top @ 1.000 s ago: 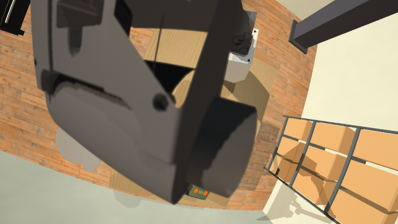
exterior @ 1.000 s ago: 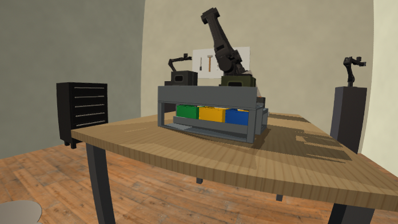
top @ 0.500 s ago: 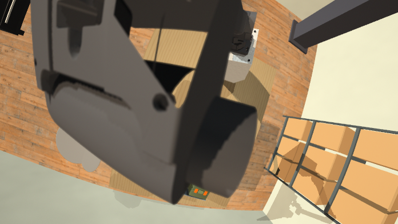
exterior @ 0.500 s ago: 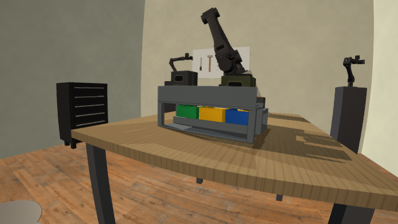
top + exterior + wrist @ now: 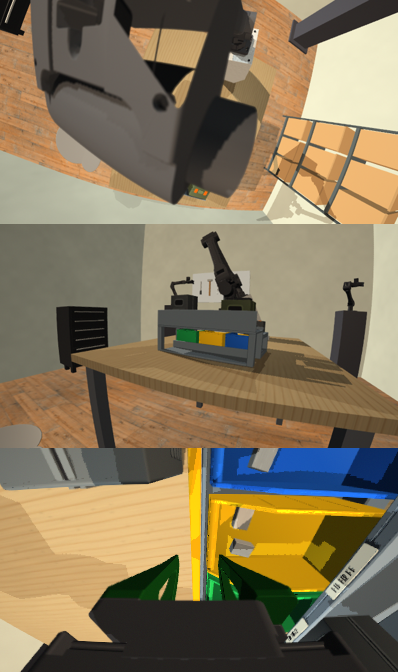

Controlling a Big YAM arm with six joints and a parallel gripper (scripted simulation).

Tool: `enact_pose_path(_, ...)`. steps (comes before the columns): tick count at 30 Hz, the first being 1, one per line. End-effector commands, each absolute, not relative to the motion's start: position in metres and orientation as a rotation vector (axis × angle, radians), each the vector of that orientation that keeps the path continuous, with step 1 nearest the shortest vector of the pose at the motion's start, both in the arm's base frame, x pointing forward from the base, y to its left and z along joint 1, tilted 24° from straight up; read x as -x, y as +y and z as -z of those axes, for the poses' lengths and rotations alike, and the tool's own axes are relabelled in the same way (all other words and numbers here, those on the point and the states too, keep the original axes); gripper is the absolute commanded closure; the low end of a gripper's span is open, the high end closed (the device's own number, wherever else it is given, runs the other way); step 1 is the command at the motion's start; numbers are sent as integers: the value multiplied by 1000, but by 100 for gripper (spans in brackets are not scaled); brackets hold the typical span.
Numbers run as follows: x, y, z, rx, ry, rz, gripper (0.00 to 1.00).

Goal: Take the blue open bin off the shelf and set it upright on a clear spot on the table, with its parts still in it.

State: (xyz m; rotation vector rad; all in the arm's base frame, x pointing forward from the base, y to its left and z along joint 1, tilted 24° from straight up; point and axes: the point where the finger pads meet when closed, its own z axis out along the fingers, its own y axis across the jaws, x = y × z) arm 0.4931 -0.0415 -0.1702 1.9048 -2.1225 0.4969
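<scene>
The blue open bin (image 5: 237,341) sits at the right end of the grey shelf (image 5: 207,319), next to a yellow bin (image 5: 213,338) and a green bin (image 5: 187,335). In the wrist view the blue bin (image 5: 300,468) is farthest, with a grey part (image 5: 264,457) inside; the yellow bin (image 5: 280,543) is in the middle and the green bin (image 5: 215,590) lies under the fingers. My gripper (image 5: 198,559) is partly open behind the shelf. Its fingers straddle the upright rear edge of the bins at the green and yellow end, without pinching it. The arm (image 5: 226,278) reaches down behind the shelf.
A grey box (image 5: 261,341) stands against the shelf's right side. A black drawer cabinet (image 5: 82,334) stands left of the table and a dark pedestal (image 5: 347,338) stands to the right. The arm (image 5: 128,94) blocks most of the top view.
</scene>
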Motion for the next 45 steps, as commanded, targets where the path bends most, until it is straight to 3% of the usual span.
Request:
enact_pose_path(1, -504, -52, 174, -1895, -2127, -494, 57)
enact_pose_path(45, -485, -52, 180, -1890, -2119, -478, 57)
